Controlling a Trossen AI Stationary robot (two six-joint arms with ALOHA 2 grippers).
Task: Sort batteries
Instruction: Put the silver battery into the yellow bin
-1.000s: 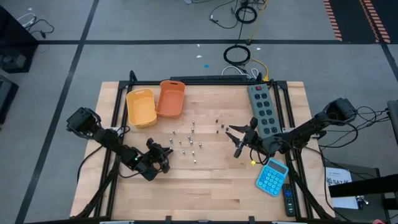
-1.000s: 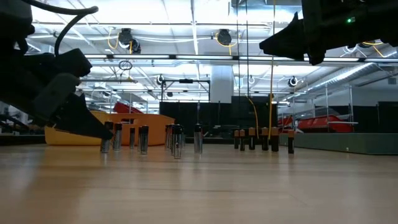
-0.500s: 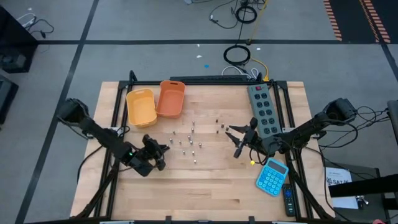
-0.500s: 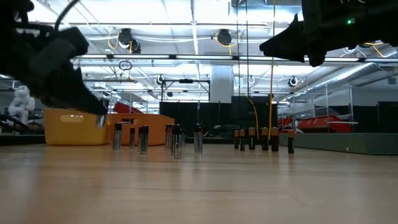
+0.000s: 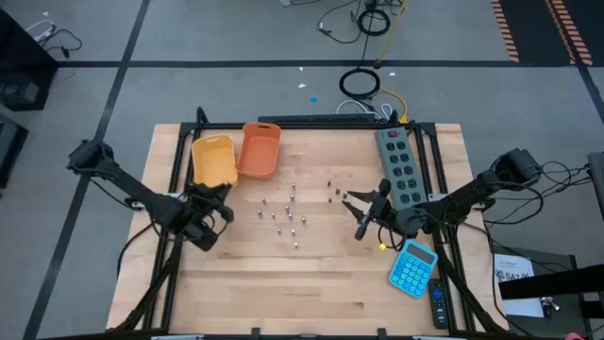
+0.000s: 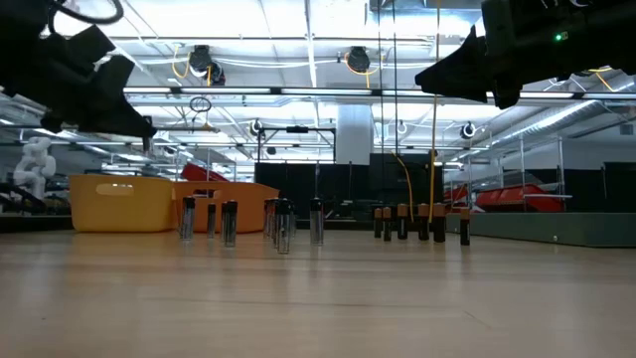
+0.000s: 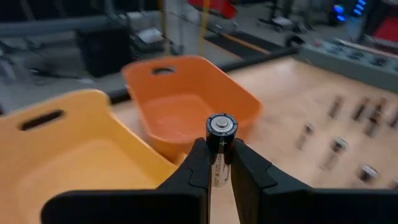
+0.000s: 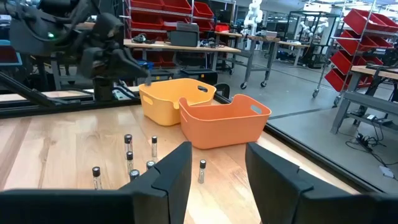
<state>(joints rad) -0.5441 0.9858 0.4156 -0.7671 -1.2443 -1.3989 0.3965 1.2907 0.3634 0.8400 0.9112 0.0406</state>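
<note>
Several small batteries stand upright on the wooden table, silvery ones (image 5: 283,217) (image 6: 229,221) (image 8: 129,155) in the middle and dark ones (image 5: 331,192) (image 6: 422,221) farther right. My left gripper (image 5: 219,200) (image 7: 221,163) (image 6: 147,131) is raised near the yellow bin (image 5: 213,162) (image 7: 68,155), shut on one silvery battery (image 7: 221,127). Beside the yellow bin sits the orange bin (image 5: 260,151) (image 7: 186,106). My right gripper (image 5: 355,213) (image 8: 217,174) (image 6: 437,75) hangs open above the table, right of the batteries, with nothing between its fingers. My left gripper pinches the battery's side wall (image 7: 219,152) between its two fingertips, just below the round end cap. The fingers reach nearly level toward the bins. The battery is lifted clear of the table, and its capped end sticks up past the fingertips.
A grey power strip (image 5: 398,165) lies along the table's right side. The blue calculator (image 5: 412,269) lies near the right front corner, with a small yellow piece (image 5: 384,247) beside it. Bare wood spans the near half of the table (image 5: 283,283).
My left gripper, shut on the battery, has risen from the table top and drawn back toward the table's left and far side, up to the yellow bin. It has tipped from pointing downward to nearly level. The battery has been lifted clear.
</note>
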